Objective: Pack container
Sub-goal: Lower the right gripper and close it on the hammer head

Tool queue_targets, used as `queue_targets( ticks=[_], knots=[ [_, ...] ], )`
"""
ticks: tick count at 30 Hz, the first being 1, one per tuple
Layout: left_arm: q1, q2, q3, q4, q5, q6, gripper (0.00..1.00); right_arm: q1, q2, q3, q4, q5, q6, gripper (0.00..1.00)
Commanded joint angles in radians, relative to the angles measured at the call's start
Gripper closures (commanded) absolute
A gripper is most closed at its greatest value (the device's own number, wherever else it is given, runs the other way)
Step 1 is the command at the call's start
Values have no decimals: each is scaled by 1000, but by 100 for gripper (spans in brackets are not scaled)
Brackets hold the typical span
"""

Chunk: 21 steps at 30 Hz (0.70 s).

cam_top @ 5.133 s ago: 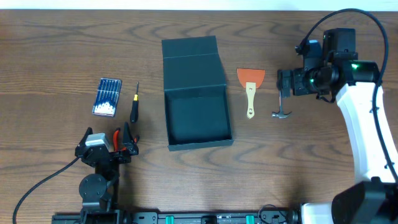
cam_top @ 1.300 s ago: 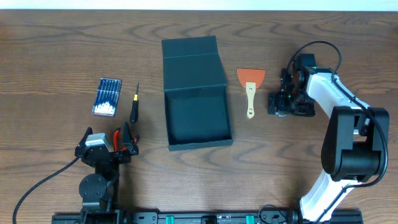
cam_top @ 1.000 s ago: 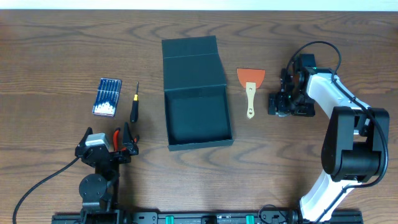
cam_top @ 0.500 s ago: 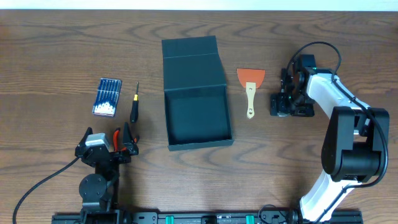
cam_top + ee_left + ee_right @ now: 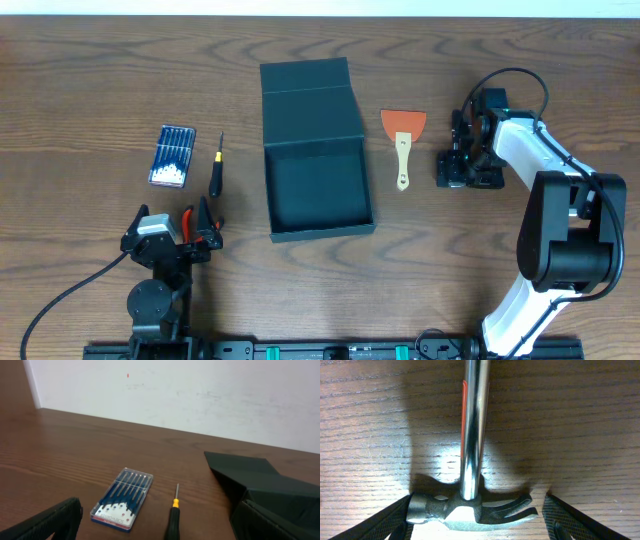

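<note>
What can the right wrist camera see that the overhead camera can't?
Only the right wrist view shows the hammer up close: a shiny shaft and a dark claw head, lying on the wood between the right arm's open fingers. In the overhead view that arm covers it. Only the overhead view shows the open dark box, the orange scraper, the blue bit case, the screwdriver and the left arm. Both show the brown wooden table and the right arm's fingers.
</note>
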Motion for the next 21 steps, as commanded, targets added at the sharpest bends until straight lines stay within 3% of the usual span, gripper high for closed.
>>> queue_targets(
  ticks=[1,7,14,21],
  knots=[
    [5,-6,-11,-19,-1,14,1,-7,19,-29,-2,-72,-16,20],
    [5,-6,-11,-19,-1,14,2,-6,19,-29,-3,-83,-21,28],
    [5,-6,-11,-19,-1,14,2,-6,19,-29,-7,-83,-20,62],
    [5,-6,-11,-19,-1,14,2,-3,19,-27,-8,-90,-19,66]
  ],
)
